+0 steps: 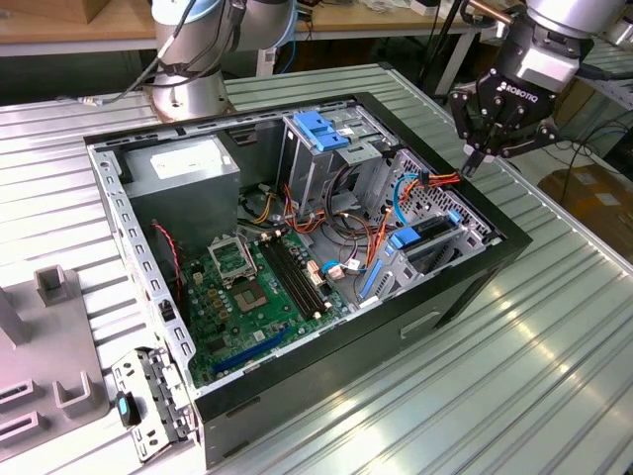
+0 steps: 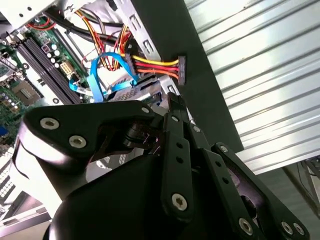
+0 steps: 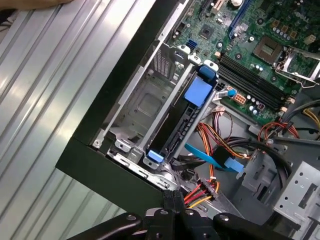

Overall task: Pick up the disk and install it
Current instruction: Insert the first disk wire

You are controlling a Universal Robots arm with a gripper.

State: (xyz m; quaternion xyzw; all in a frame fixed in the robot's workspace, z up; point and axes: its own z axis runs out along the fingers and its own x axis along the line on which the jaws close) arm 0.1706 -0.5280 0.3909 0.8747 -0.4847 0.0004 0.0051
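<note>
The disk [image 1: 431, 234] is a dark flat drive with blue tabs, sitting in a bay slot at the case's side on the exterior view's right. In the first wrist view the disk [image 3: 181, 131] stands on edge in that slot, with a blue tab at each end. My gripper [image 1: 473, 161] hangs just above the case rim beside the bay, apart from the disk. Its fingers are shut together with nothing between them, as seen on the gripper [image 3: 170, 198] in the first wrist view. A loose power connector [image 3: 210, 189] on red, yellow and orange wires lies close under the fingertips.
The open computer case [image 1: 465, 287] lies on a ribbed metal table [image 1: 514, 396]. Inside are a green motherboard [image 1: 247, 287], a grey power supply [image 1: 178, 168], a metal cage with a blue handle [image 1: 321, 131] and tangled cables. Grey fixtures [image 1: 49, 336] stand at the exterior view's left.
</note>
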